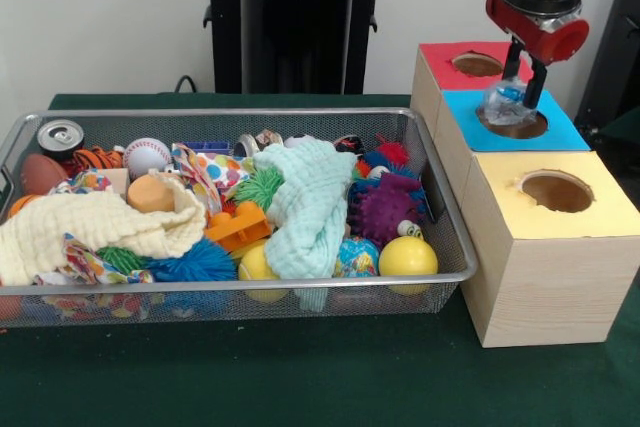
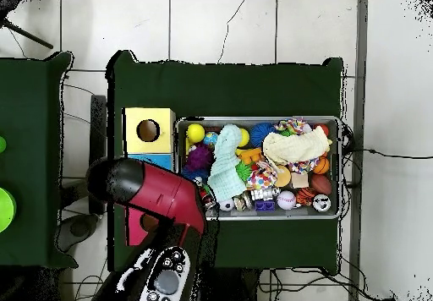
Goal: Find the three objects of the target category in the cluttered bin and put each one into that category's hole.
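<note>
Here the gripper [image 1: 518, 87] hangs over the blue hole [image 1: 514, 124], fingers pinched on a crumpled clear bottle [image 1: 503, 102], held just above the opening, presumably for dropping. The bin [image 1: 441, 232] sits beside.

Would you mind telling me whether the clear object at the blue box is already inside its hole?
Not yet: the gripper is shut on the clear plastic object, which sits at the rim of the blue box's hole, mostly above it.
</note>
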Tool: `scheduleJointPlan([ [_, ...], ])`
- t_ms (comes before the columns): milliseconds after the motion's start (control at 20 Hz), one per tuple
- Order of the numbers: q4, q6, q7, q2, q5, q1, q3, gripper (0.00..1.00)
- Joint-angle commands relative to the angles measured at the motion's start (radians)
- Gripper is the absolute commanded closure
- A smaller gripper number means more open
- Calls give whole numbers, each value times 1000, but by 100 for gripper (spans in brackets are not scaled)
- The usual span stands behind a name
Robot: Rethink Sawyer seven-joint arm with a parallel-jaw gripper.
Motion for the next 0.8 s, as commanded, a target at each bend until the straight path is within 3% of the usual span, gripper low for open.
scheduleJointPlan([
  [50, 68, -85, 199, 63, 34, -18, 88, 100],
  [800, 101, -161, 179, 78, 44, -34, 105, 100],
])
